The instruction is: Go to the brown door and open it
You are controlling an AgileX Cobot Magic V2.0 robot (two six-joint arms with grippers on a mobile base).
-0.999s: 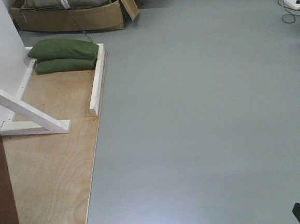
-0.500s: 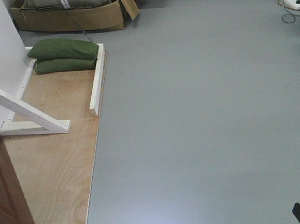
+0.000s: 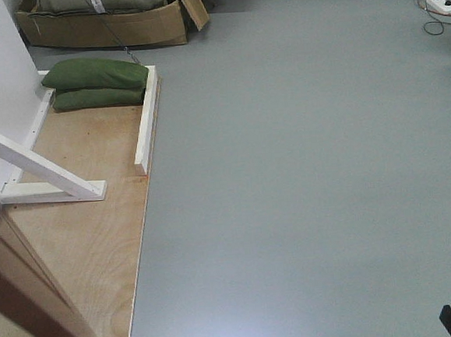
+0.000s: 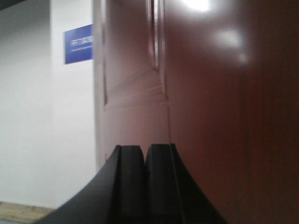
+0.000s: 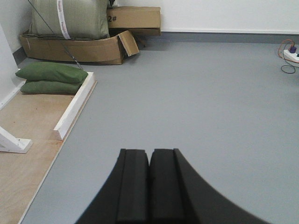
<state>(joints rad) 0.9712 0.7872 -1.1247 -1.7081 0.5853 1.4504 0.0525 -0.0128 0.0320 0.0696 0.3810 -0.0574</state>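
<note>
- Since the earlier frames the brown door [image 3: 21, 305] has swung further into the lower left corner of the front view. It has grown from a thin dark strip into a broad slanted wedge over the plywood board [image 3: 91, 249].
- In the left wrist view the door fills the right two thirds of the frame, glossy and seen at a raking angle. A white wall with a blue sign [image 4: 78, 43] sits at upper left.
- The left gripper [image 4: 145, 182] has its fingers pressed together with nothing between them. It sits hard against the door face, but I cannot tell whether it actually touches.
- The right gripper [image 5: 149, 186] is also closed and empty, pointing out over bare grey floor [image 5: 210, 93], well away from the door.
- I judge that the step in hand is swinging the door open. To do it well I would follow the door's arc around its hinge rather than push straight, and keep the base slow.
- I would also watch that the door's free edge stays clear of the white brace [image 3: 38, 164] and the green sandbags [image 3: 97, 81].
- The door's long axis is upright. In the front view its edge runs diagonally from the left edge down toward the bottom, so its panelled face looks angled toward my left arm.
- No handle shows in any view.
</note>
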